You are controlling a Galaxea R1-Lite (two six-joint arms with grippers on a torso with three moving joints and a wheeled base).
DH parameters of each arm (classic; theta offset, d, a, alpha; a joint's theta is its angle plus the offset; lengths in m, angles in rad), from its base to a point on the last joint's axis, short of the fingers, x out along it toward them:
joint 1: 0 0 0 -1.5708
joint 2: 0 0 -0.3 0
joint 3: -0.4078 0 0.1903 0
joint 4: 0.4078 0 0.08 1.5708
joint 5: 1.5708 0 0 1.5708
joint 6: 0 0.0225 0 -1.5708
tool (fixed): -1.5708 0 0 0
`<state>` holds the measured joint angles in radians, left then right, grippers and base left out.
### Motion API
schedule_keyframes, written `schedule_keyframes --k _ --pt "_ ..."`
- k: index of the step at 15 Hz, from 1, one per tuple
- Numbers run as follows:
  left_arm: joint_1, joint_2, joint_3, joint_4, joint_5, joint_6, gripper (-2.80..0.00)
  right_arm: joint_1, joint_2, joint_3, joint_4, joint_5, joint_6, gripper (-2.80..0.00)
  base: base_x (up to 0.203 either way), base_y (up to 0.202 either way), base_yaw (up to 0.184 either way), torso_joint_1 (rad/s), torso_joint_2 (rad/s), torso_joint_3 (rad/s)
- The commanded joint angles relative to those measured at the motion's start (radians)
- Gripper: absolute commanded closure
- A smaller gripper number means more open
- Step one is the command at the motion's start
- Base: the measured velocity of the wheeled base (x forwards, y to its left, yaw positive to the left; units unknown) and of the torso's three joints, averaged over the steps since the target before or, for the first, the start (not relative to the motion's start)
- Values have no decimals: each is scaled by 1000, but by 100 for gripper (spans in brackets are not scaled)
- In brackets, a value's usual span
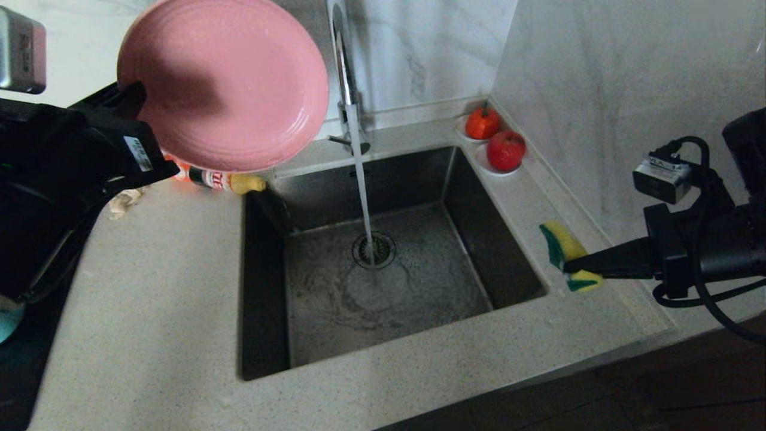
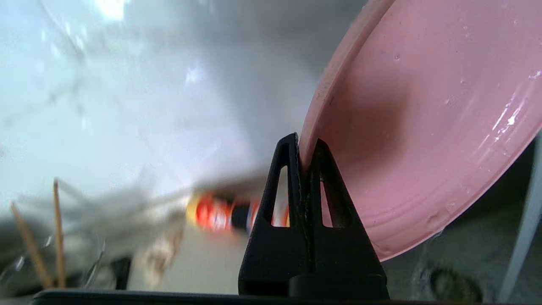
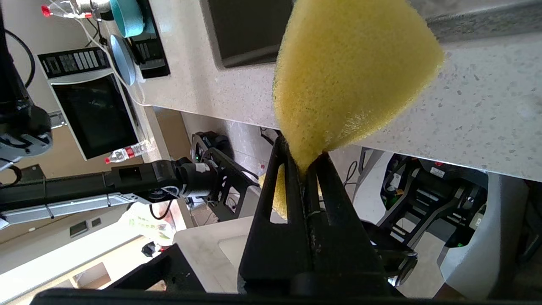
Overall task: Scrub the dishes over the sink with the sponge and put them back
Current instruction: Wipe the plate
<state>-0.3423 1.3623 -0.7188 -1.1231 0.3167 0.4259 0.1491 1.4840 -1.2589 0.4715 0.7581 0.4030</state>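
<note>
Pink plate point(image 1: 230, 78): you hold it by the rim, raised and tilted, above the counter left of the sink point(image 1: 269, 287).
Left gripper point(image 2: 304, 146): clamped tight on the plate's edge; keep this pinch firm, because the plate looks wet.
Tap point(image 1: 346, 72): water runs into the drain; I think you should bring the plate over the basin first.
Sponge point(image 1: 565, 254): pinched in the right gripper point(image 1: 570, 266), above the counter at the sink's right side.
Advice: scrub with light pressure against the held rim.
</note>
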Motion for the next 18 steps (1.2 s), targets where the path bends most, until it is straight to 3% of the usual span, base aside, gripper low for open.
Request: schedule_keyframes --k 1,3,5,6,8,10,14,18 --pt "-1 -12 22 -14 -7 -4 0 4 -1 2 3 4 2 0 0 0 0 0 0 0" --pt "-1 -33 11 58 1 -22 0 12 -10 3 5 7 3 0 0 0 0 0 0 0" --pt "-1 -99 -7 218 0 -63 0 29 -33 -1 6 12 5 0 0 0 0 0 0 0" --pt "-2 -139 -37 357 -4 -100 0 46 -57 -2 8 14 8 0 0 0 0 0 0 0" --pt "-3 -205 -130 626 -25 -201 0 84 -89 -12 37 16 10 0 0 0 0 0 0 0" --pt "-3 -252 -227 810 -88 -337 0 112 -118 -30 50 43 11 0 0 0 0 0 0 0" --pt "-3 -281 -278 917 -224 -483 0 174 -145 -108 88 103 14 0 0 0 0 0 0 0" --pt "-5 -328 -266 958 -324 -490 0 237 -192 -187 136 150 16 0 0 0 0 0 0 0"
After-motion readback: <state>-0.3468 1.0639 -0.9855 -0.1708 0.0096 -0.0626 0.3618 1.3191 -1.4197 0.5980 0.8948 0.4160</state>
